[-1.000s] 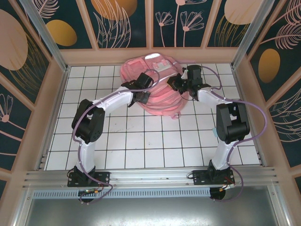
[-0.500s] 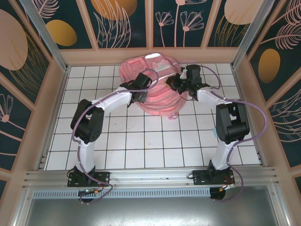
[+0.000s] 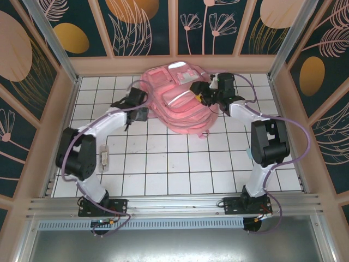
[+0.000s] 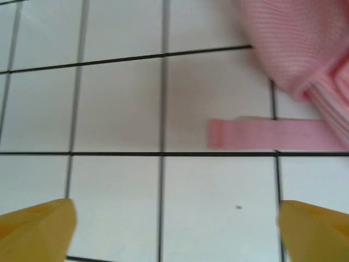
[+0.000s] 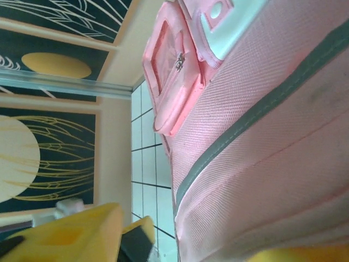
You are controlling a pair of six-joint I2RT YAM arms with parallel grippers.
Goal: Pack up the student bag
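One bag (image 3: 177,103) lies at the far middle of the table (image 3: 163,164), pocketed front up. Its long axis runs from the far left to the near right; which end is its top I cannot tell. The right wrist view shows one grey strip (image 5: 245,117) across it, one zip pull (image 5: 179,61) and one white patch (image 5: 232,22), too blurred to read. One loose strap (image 4: 267,135) lies flat on the tiles by its left edge.

The left gripper (image 4: 174,229) hovers over bare tiles just left of the bag, jaws wide apart and empty. The right gripper (image 3: 200,97) is at the bag's right side, jaws parted. One small pale object (image 3: 103,158) lies well apart, near the left arm.
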